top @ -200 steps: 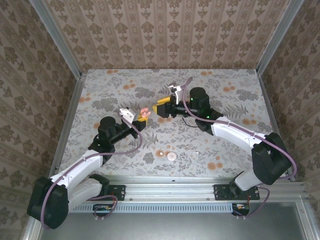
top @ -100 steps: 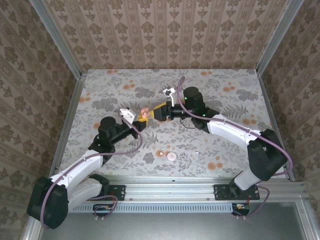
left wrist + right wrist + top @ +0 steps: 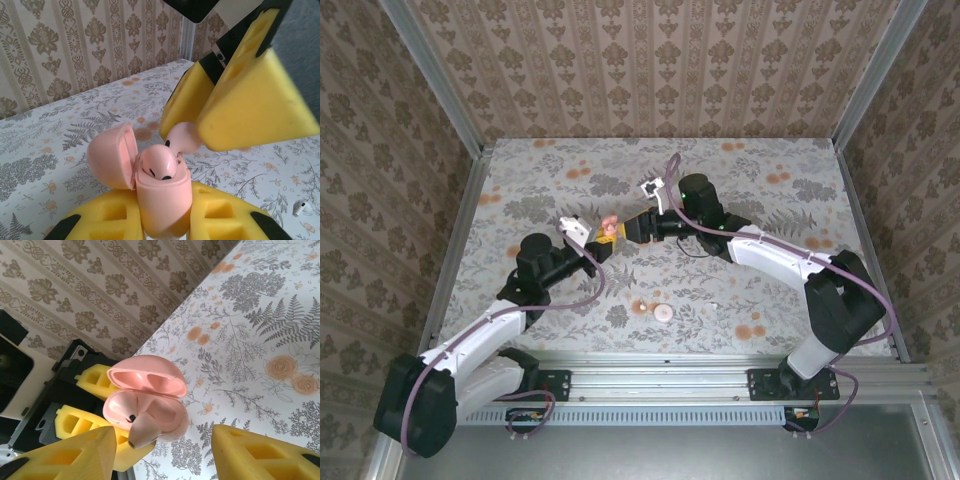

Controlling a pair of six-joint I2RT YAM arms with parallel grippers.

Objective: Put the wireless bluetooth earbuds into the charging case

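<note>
The pink charging case [image 3: 162,200] stands upright between the yellow pads of my left gripper [image 3: 160,217], which is shut on it, its lid [image 3: 107,155] hinged open. One earbud [image 3: 157,167] sits in a socket. A second earbud [image 3: 145,429] leans on the case's rim, stem sticking out. My right gripper [image 3: 164,440] is right at the case mouth, its fingers [image 3: 250,100] spread wide on either side of this earbud, open. From above, the case [image 3: 610,228] sits between the left gripper [image 3: 592,240] and the right gripper [image 3: 635,230] over the middle of the table.
A pale round piece [image 3: 663,312] lies on the flowered tablecloth [image 3: 770,160] near the front, and a tiny white bit [image 3: 717,305] lies to its right. Papered walls close the back and sides.
My right gripper has moved down beside the case held by the left gripper. The left arm has stayed still.
</note>
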